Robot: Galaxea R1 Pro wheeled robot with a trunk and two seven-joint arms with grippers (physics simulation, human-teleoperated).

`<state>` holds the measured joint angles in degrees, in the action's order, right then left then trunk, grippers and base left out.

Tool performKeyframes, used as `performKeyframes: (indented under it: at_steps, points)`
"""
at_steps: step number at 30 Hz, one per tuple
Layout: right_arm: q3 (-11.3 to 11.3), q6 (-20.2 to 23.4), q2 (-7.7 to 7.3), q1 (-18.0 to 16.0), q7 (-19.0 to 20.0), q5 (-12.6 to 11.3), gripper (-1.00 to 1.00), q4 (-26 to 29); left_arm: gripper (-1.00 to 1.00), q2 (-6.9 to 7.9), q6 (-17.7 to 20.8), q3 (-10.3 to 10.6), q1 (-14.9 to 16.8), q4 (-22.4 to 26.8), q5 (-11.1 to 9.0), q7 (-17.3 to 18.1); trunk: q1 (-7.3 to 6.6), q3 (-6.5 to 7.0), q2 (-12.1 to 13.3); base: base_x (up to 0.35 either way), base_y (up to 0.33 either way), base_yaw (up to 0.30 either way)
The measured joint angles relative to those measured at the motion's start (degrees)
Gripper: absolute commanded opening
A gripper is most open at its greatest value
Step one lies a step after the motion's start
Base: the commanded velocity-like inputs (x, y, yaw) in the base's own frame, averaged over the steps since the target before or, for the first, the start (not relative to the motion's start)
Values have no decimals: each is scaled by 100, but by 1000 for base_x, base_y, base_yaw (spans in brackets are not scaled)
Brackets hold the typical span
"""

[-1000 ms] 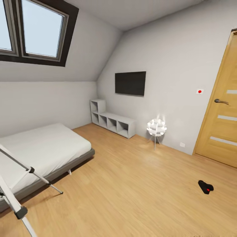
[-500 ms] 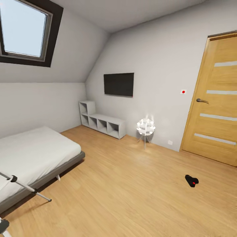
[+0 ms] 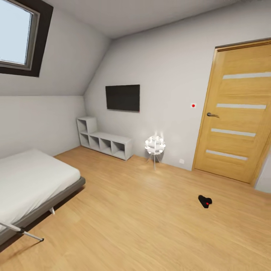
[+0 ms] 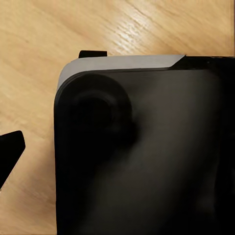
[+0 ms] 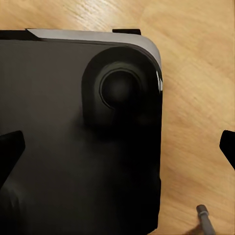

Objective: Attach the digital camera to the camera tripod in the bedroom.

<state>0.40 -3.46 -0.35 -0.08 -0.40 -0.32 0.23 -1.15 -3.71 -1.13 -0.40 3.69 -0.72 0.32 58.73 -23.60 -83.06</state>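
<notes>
Since a second ago your head camera has swung right: the whole room slides left in view, more of the door (image 3: 235, 109) shows, and the things themselves have not moved. You see the camera (image 3: 205, 201) lying on the wood floor (image 3: 143, 222), well apart from the bed (image 3: 34, 184) and in front of the door. It is small, black, humped, with a red button facing you; its long axis runs roughly toward the door. Of the tripod (image 3: 22, 232) you get one silver leg with a black joint, slanting down beside the bed. Left gripper (image 4: 10, 152) and right gripper (image 5: 117, 152): dark fingertips at the frame edges, spread wide, holding nothing, over the robot's black base (image 5: 73, 147).
</notes>
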Motion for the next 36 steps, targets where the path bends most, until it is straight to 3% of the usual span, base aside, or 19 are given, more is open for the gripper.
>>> performKeyframes:
  at_steps: [15, 36]
  points:
    - [0, 0, 0, 0, 0, 0, 100, 2, 100, -6, 0, 0, 0, 0, 0, 2, 0, 54, 0, 0, 0, -213]
    - [-81, -1, 9, 0, 0, 78, 100, 2, 100, -7, 4, 4, -1, 2, -1, 8, 0, 60, 0, 5, 0, -10]
